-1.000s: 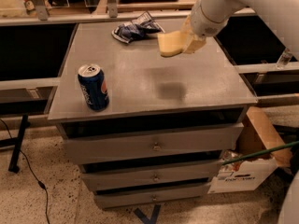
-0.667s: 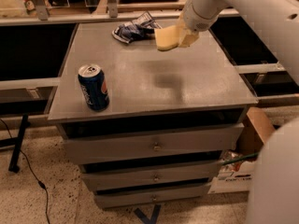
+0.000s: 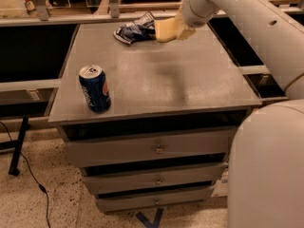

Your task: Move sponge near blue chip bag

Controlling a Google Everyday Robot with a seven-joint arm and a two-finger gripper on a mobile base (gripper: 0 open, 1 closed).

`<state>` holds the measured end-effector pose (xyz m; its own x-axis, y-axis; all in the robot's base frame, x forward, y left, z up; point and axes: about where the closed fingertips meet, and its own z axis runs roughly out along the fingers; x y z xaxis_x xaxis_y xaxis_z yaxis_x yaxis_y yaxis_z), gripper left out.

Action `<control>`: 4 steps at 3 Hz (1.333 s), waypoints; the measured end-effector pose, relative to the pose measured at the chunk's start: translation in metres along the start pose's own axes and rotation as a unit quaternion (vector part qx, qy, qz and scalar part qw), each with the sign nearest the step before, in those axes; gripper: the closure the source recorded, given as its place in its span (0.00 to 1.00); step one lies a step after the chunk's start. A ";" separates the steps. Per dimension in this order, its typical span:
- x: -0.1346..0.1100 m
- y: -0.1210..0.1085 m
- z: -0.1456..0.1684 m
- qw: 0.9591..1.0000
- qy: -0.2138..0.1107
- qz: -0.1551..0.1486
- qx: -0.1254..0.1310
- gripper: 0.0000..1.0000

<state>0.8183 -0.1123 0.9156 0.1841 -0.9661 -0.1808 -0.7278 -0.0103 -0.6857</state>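
Observation:
The pale yellow sponge (image 3: pixel 166 30) is held in my gripper (image 3: pixel 179 28) at the far end of the grey cabinet top, a little above it. The blue chip bag (image 3: pixel 135 29), wrinkly dark blue with white patches, lies at the far middle of the top, just left of the sponge. The sponge's left edge is close beside the bag's right end. My white arm reaches in from the upper right.
A blue soda can (image 3: pixel 95 88) stands upright near the front left of the grey cabinet top (image 3: pixel 161 80). Drawers are below the front edge. A rail and shelving run behind the cabinet. A black cable lies on the floor at left.
My gripper has carried the sponge left and toward the far edge, from right of the bag to close beside it.

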 end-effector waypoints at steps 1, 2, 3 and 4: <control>-0.008 -0.011 0.014 1.000 -0.010 0.000 0.013 0.83; -0.020 -0.017 0.024 0.999 -0.022 0.001 0.024 0.59; -0.030 -0.023 0.033 0.999 -0.029 0.001 0.035 0.36; -0.044 -0.031 0.051 0.998 -0.038 0.001 0.043 0.12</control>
<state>0.8663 -0.0561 0.9087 0.2353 -0.9436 -0.2328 -0.6687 0.0167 -0.7433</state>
